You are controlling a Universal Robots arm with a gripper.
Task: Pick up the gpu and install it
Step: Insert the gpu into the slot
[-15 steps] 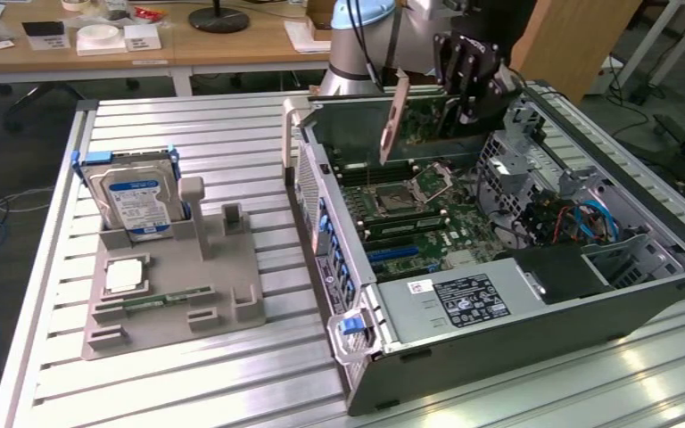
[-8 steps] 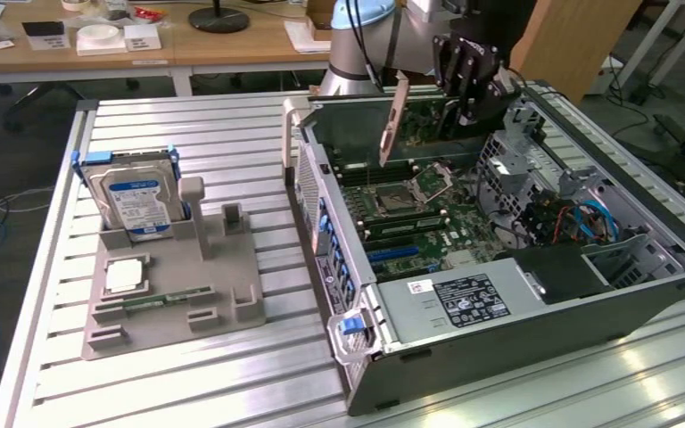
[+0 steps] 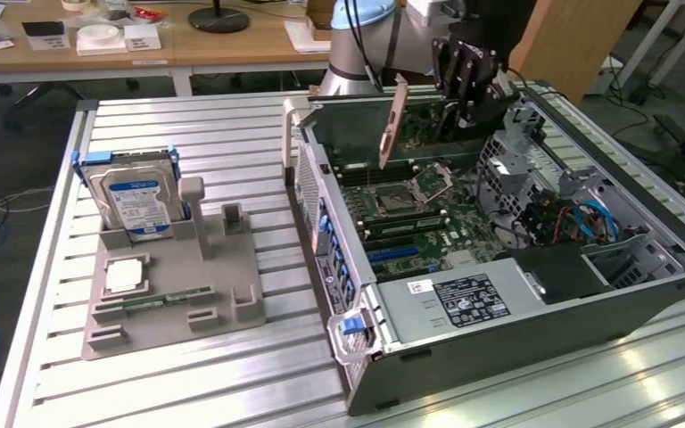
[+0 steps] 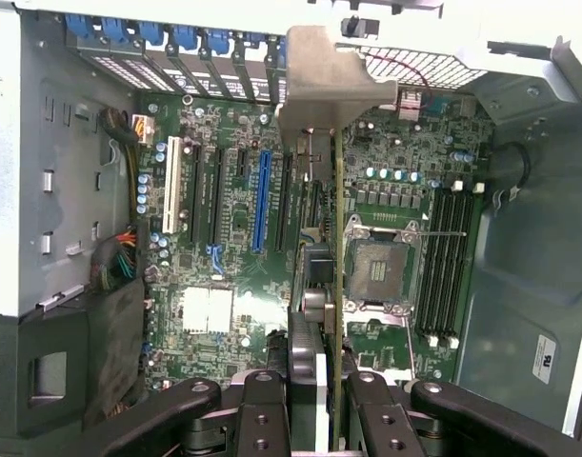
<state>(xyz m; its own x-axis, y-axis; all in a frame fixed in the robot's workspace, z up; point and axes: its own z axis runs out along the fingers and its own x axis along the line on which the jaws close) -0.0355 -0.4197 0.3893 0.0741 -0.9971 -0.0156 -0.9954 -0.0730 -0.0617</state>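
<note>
gpu gripped on edge above the motherboard, apparently not yet seated.
the gpu (image 3: 392, 125) hangs upright over the motherboard (image 4: 224, 248) inside the open case (image 3: 628, 294), its line falling between the motherboard's blue slot (image 4: 262, 200) and cpu socket (image 4: 381, 267). its silver bracket (image 4: 333, 86) faces the motherboard's rear slot openings. the fingers (image 4: 306, 381) are narrowly parted, clamped across the card's flat faces at the end away from the bracket. judged light and stiff but fragile: best held on bare board, clear of components and the contact edge, and a one-end pinch may let it swing. a hard drive (image 3: 140, 201) stands on the desk (image 3: 200, 374), well apart from the motherboard.
</note>
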